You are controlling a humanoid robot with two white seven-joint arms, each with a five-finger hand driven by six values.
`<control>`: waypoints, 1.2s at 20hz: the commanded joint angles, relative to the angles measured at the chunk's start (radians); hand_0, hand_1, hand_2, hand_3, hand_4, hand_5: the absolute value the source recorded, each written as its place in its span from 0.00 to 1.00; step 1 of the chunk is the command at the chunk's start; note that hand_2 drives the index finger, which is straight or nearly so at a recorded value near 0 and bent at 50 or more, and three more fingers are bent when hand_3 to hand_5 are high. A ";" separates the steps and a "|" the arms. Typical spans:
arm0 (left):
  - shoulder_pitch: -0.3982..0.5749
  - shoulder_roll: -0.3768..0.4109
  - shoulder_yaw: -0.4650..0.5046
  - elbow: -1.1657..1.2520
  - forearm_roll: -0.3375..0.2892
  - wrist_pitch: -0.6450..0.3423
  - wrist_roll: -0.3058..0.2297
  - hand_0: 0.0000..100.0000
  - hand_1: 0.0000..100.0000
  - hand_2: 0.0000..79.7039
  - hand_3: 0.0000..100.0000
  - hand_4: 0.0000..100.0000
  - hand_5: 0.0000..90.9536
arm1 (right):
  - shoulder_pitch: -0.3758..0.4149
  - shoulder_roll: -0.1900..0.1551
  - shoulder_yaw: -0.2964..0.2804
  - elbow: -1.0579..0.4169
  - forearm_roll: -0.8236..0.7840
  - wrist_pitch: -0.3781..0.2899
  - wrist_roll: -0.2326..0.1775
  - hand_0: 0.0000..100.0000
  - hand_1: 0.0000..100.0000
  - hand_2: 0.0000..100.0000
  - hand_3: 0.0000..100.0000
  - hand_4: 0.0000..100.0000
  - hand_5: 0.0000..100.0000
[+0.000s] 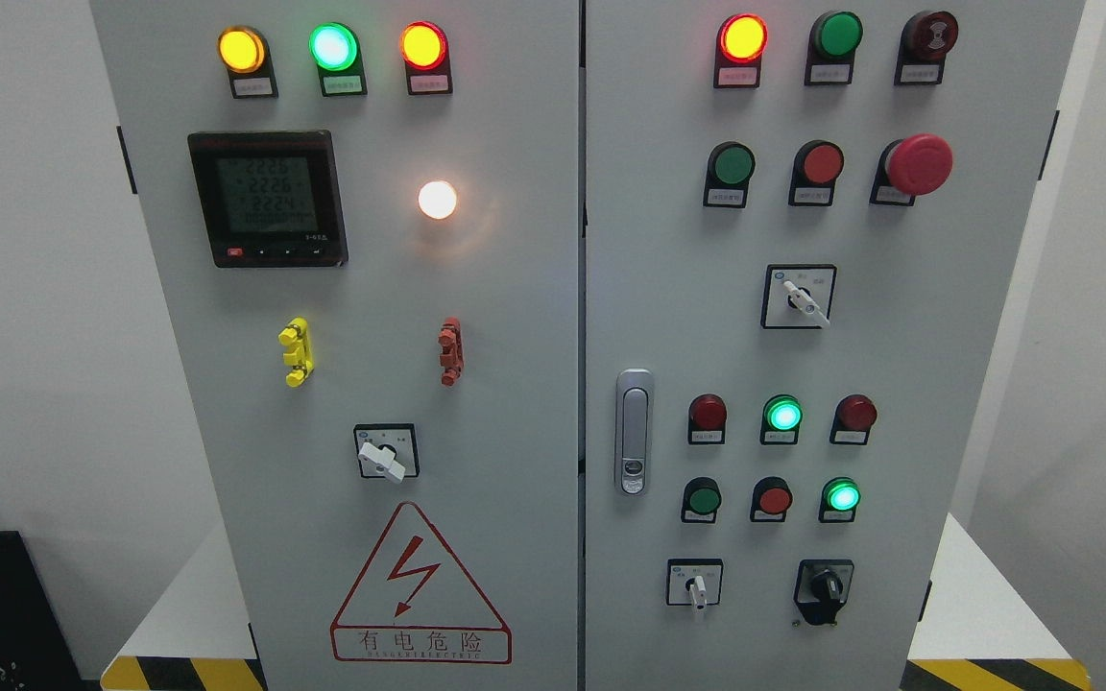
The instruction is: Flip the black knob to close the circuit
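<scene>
A grey electrical cabinet (476,288) with two doors fills the view, standing on a white platform (975,595) edged with yellow-and-black hazard stripes (995,674), against pale walls. Neither robot hand shows anywhere, so how their fingers stand cannot be told.

The black knob (824,587) sits at the lower right corner of the cabinet's right door, just right of a white-handled selector switch (697,585) and below a lit green button (841,495). Its grip runs nearly upright, the long axis vertical with a slight lean, the lower end pointing down toward the door's bottom edge. It is a dark, glossy rotary handle on a black-edged grey square plate, with a small pale dot just beside its lower left.

On the left door, well apart from the knob, are a digital meter (268,199), a glowing white lamp (437,200) and a red lightning warning triangle (419,587). A door latch (634,432) lies up-left of the knob.
</scene>
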 commanded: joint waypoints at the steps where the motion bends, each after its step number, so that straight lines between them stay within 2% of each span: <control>1: 0.000 0.000 0.000 -0.001 0.001 0.001 0.001 0.12 0.56 0.00 0.00 0.00 0.00 | 0.022 0.032 -0.032 -1.131 -0.054 0.043 -0.063 0.00 0.17 0.15 0.28 0.25 0.13; 3: 0.000 0.000 0.000 0.001 0.001 0.001 0.001 0.12 0.56 0.00 0.00 0.00 0.00 | -0.049 0.029 -0.044 -1.128 0.039 -0.068 -0.120 0.00 0.20 0.23 0.42 0.37 0.26; 5: 0.000 0.000 0.000 -0.001 -0.002 0.001 0.001 0.12 0.56 0.00 0.00 0.00 0.00 | -0.078 0.020 -0.116 -1.122 0.221 -0.076 -0.126 0.00 0.29 0.42 0.66 0.54 0.48; 6: 0.001 0.000 0.000 -0.001 -0.002 0.001 0.001 0.12 0.56 0.00 0.00 0.00 0.00 | -0.090 0.009 -0.150 -1.117 0.309 -0.079 -0.126 0.00 0.34 0.49 0.74 0.59 0.53; 9: 0.000 0.000 0.000 -0.001 0.001 0.001 0.001 0.12 0.56 0.00 0.00 0.00 0.00 | -0.103 -0.058 -0.228 -1.103 0.617 -0.083 -0.128 0.08 0.45 0.66 0.88 0.70 0.66; 11: 0.001 0.000 0.000 -0.001 -0.002 0.001 0.001 0.12 0.56 0.00 0.00 0.00 0.00 | -0.126 -0.083 -0.256 -1.106 0.800 -0.080 -0.129 0.00 0.50 0.75 0.94 0.75 0.71; 13: 0.000 0.000 0.000 0.001 0.001 0.001 0.001 0.12 0.56 0.00 0.00 0.00 0.00 | -0.169 -0.094 -0.265 -1.109 0.911 -0.077 -0.122 0.00 0.47 0.81 0.99 0.78 0.75; 15: 0.001 0.000 0.000 -0.001 0.001 0.001 0.001 0.12 0.56 0.00 0.00 0.00 0.00 | -0.212 -0.108 -0.261 -1.111 0.972 -0.073 -0.114 0.00 0.40 0.86 1.00 0.81 0.79; 18: 0.000 0.000 0.000 0.001 -0.002 0.001 0.001 0.12 0.56 0.00 0.00 0.00 0.00 | -0.258 -0.112 -0.247 -1.109 1.052 -0.073 -0.059 0.00 0.33 0.90 1.00 0.84 0.83; 19: 0.001 0.000 0.000 0.001 -0.002 0.001 0.001 0.12 0.56 0.00 0.00 0.00 0.00 | -0.268 -0.112 -0.230 -1.105 1.052 -0.074 -0.047 0.00 0.31 0.91 1.00 0.85 0.83; 22: 0.001 0.000 0.000 -0.001 -0.002 0.001 0.001 0.12 0.56 0.00 0.00 0.00 0.00 | -0.308 -0.112 -0.161 -1.092 1.057 -0.073 -0.047 0.00 0.28 0.91 1.00 0.85 0.83; 24: 0.000 0.000 0.000 -0.001 0.001 0.001 0.001 0.12 0.56 0.00 0.00 0.00 0.00 | -0.324 -0.106 -0.122 -1.080 1.068 -0.044 -0.050 0.00 0.24 0.91 1.00 0.85 0.84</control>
